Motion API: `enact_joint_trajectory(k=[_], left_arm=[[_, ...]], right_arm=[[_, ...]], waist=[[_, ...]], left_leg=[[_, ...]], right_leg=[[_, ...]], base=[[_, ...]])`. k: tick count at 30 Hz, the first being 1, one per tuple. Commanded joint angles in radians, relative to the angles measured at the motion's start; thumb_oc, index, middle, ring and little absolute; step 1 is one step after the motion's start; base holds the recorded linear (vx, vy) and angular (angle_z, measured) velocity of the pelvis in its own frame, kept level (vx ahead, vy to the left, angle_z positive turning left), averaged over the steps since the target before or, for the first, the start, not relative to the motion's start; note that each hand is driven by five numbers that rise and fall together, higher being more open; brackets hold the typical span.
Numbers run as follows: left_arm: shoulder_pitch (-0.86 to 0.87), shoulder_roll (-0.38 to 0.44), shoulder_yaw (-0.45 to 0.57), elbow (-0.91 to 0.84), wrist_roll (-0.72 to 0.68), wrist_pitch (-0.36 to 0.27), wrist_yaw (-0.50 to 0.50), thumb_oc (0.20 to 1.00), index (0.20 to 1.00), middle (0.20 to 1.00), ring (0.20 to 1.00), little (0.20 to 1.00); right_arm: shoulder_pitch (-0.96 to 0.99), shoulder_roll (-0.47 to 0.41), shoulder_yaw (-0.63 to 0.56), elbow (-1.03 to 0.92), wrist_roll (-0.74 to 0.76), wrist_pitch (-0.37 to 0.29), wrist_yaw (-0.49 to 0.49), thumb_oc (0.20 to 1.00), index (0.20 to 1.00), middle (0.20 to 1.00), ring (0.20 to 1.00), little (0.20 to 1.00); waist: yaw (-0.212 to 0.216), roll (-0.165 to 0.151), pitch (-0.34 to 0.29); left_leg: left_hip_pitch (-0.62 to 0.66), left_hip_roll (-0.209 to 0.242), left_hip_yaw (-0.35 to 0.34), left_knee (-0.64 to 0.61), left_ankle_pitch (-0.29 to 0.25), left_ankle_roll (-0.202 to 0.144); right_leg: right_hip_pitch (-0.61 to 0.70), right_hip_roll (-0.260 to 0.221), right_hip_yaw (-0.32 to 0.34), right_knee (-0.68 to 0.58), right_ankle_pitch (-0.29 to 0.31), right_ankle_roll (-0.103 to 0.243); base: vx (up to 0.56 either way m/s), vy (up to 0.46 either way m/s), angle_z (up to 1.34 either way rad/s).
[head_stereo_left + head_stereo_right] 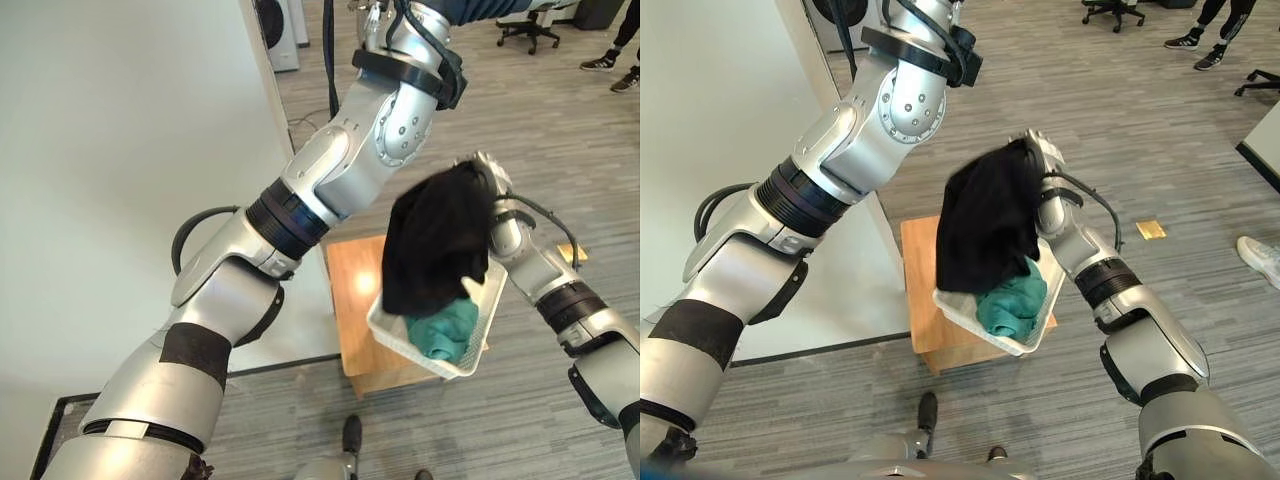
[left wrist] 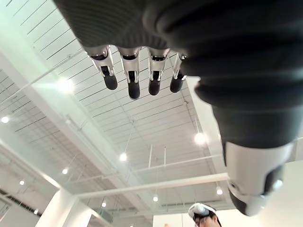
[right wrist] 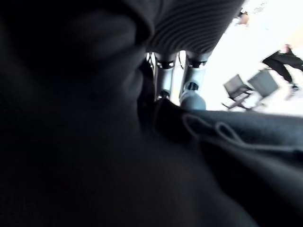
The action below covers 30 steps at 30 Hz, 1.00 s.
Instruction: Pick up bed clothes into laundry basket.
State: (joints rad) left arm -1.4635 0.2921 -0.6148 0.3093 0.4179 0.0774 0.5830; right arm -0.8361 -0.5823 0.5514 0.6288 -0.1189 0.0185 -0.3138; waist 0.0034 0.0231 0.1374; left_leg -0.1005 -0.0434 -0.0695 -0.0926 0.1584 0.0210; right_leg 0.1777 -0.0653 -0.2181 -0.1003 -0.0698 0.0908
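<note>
We find the right hand raised above the basket, fingers curled into a black garment that hangs from it, its lower edge at the basket. A green cloth lies inside. The basket rests on a wooden stand. The left hand points at the ceiling, fingers relaxed, empty.

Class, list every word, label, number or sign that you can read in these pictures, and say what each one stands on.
None can be read. The black garment held in the right hand, the green cloth, the white basket and the wooden stand carry no visible print. The left hand, fingers straight, bears none either.
</note>
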Motion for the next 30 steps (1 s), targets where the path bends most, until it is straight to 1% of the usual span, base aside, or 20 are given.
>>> enact_joint_trajectory(k=[1, 8, 12, 16, 17, 18, 19, 24, 25, 30], left_arm=[[-0.126, -0.005, 0.018, 0.140, 0.063, 0.020, 0.009, 1.000, 1.000, 1.000, 1.000, 1.000], [-0.095, 0.006, 0.027, 0.137, 0.054, 0.017, 0.005, 1.000, 1.000, 1.000, 1.000, 1.000], [-0.078, -0.011, 0.034, 0.129, 0.044, 0.014, 0.007, 1.000, 1.000, 1.000, 1.000, 1.000], [-0.071, -0.026, 0.040, 0.124, 0.043, 0.013, 0.011, 1.000, 1.000, 1.000, 1.000, 1.000], [-0.063, -0.034, 0.046, 0.120, 0.042, 0.015, 0.011, 1.000, 1.000, 1.000, 1.000, 1.000], [-0.063, -0.035, 0.047, 0.120, 0.042, 0.015, 0.011, 1.000, 1.000, 1.000, 1.000, 1.000], [-0.060, -0.040, 0.047, 0.121, 0.041, 0.016, 0.012, 1.000, 1.000, 1.000, 1.000, 1.000], [-0.052, -0.051, 0.045, 0.125, 0.038, 0.019, 0.019, 1.000, 1.000, 1.000, 1.000, 1.000], [-0.048, -0.057, 0.044, 0.127, 0.035, 0.017, 0.021, 1.000, 1.000, 1.000, 1.000, 1.000], [-0.019, -0.061, 0.043, 0.129, 0.022, 0.013, 0.033, 1.000, 1.000, 1.000, 1.000, 1.000]], right_arm=[[-0.040, -0.082, -0.039, -0.009, -0.011, -0.032, -0.004, 0.200, 0.200, 0.200, 0.200, 0.200], [0.025, -0.119, -0.050, 0.014, -0.019, -0.028, 0.013, 0.200, 0.200, 0.200, 0.200, 0.200], [0.025, -0.128, -0.045, 0.077, -0.019, -0.016, 0.010, 0.200, 0.200, 0.200, 0.200, 0.200], [0.039, -0.143, -0.048, 0.094, -0.020, -0.013, 0.011, 0.200, 0.200, 0.200, 0.200, 0.200], [0.051, -0.155, -0.051, 0.099, -0.022, -0.009, 0.012, 0.498, 0.498, 0.498, 0.498, 0.498], [0.051, -0.156, -0.051, 0.099, -0.021, -0.009, 0.013, 0.498, 0.498, 0.498, 0.498, 0.498], [0.044, -0.162, -0.049, 0.114, -0.019, -0.007, 0.011, 1.000, 1.000, 1.000, 1.000, 1.000], [-0.007, -0.166, -0.026, 0.111, -0.025, -0.007, 0.004, 1.000, 1.000, 1.000, 1.000, 1.000], [-0.042, -0.158, -0.016, 0.106, -0.020, -0.007, 0.000, 1.000, 1.000, 1.000, 1.000, 1.000], [-0.098, -0.107, -0.022, 0.041, 0.011, -0.027, -0.028, 1.000, 1.000, 1.000, 1.000, 1.000]], waist=[[0.026, -0.022, -0.018], [0.019, -0.032, 0.003], [0.019, -0.036, 0.032], [0.014, -0.036, 0.050], [0.010, -0.036, 0.058], [0.011, -0.035, 0.058], [0.010, -0.033, 0.064], [0.007, -0.030, 0.071], [0.008, -0.030, 0.069], [0.013, -0.029, 0.059]], left_leg=[[0.119, 0.069, 0.039, 0.005, -0.203, -0.056], [0.112, 0.069, 0.047, 0.005, -0.203, -0.054], [0.096, 0.068, 0.049, 0.005, -0.194, -0.054], [0.083, 0.066, 0.048, 0.005, -0.190, -0.054], [0.076, 0.066, 0.051, 0.005, -0.187, -0.054], [0.076, 0.066, 0.051, 0.005, -0.187, -0.053], [0.070, 0.064, 0.051, 0.005, -0.184, -0.053], [0.063, 0.063, 0.056, 0.005, -0.180, -0.052], [0.063, 0.063, 0.057, 0.005, -0.181, -0.052], [0.073, 0.063, 0.056, 0.005, -0.186, -0.048]], right_leg=[[-0.084, -0.023, -0.051, 0.013, 0.035, 0.037], [-0.093, -0.021, -0.048, 0.013, 0.037, 0.038], [-0.108, -0.020, -0.050, 0.013, 0.041, 0.038], [-0.122, -0.020, -0.051, 0.013, 0.045, 0.038], [-0.128, -0.021, -0.052, 0.013, 0.046, 0.038], [-0.128, -0.021, -0.052, 0.013, 0.047, 0.038], [-0.134, -0.021, -0.050, 0.013, 0.048, 0.038], [-0.142, -0.021, -0.043, 0.013, 0.051, 0.038], [-0.144, -0.021, -0.043, 0.013, 0.052, 0.037], [-0.138, -0.021, -0.038, 0.013, 0.049, 0.033]], base=[[0.00, 0.000, 0.00], [0.00, 0.000, 0.00], [-0.04, 0.000, -0.01], [-0.05, 0.001, 0.01], [-0.04, -0.001, -0.01], [-0.03, 0.005, -0.01], [0.00, 0.000, 0.00], [0.00, 0.000, 0.00], [0.00, 0.000, 0.00], [0.00, 0.000, 0.00]])
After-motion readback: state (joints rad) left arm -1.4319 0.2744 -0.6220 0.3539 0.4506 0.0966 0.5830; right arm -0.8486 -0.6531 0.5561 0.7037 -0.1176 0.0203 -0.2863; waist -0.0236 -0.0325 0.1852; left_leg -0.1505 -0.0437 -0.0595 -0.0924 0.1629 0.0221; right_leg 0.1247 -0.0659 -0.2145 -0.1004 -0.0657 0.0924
